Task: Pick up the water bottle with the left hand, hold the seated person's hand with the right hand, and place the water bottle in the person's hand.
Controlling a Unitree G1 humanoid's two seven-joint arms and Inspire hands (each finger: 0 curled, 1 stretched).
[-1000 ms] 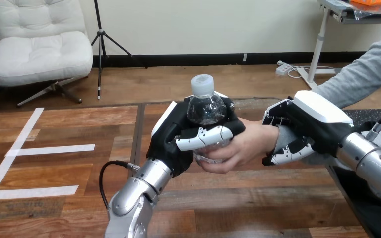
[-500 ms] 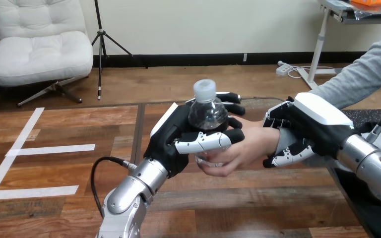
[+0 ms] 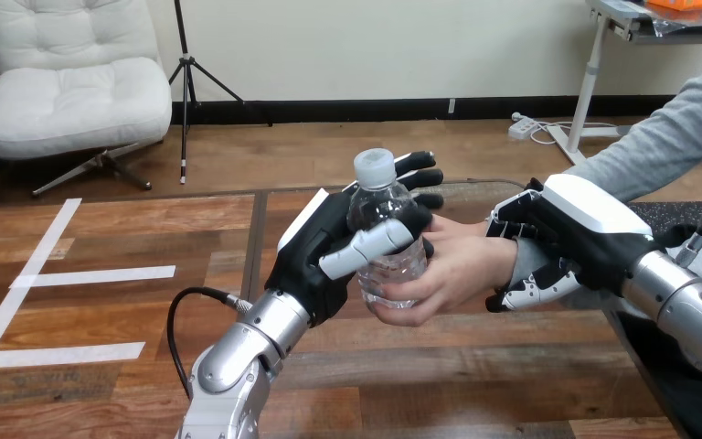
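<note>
A clear water bottle [image 3: 393, 273] with a white cap stands upright above the middle of the table, its lower half gripped by the person's hand [image 3: 464, 263], which reaches in from the right. My left hand [image 3: 315, 251] is at the bottle's left. Its fingers [image 3: 418, 174] stretch out straight behind the bottle, and its thumb [image 3: 366, 249] lies loosely across the front. My right hand [image 3: 585, 224] is curled round the person's wrist [image 3: 523, 256], over the grey sleeve.
The wooden table [image 3: 101, 274] carries white tape strips at its left side. A black cable loops beside my left forearm [image 3: 238, 357]. The person's forearm [image 3: 667, 146] comes in from the upper right.
My left hand's fingers have uncurled from the bottle and now stretch straight behind it, with the thumb loosened. The person's hand keeps hold of the bottle. My right hand has stayed on the wrist.
</note>
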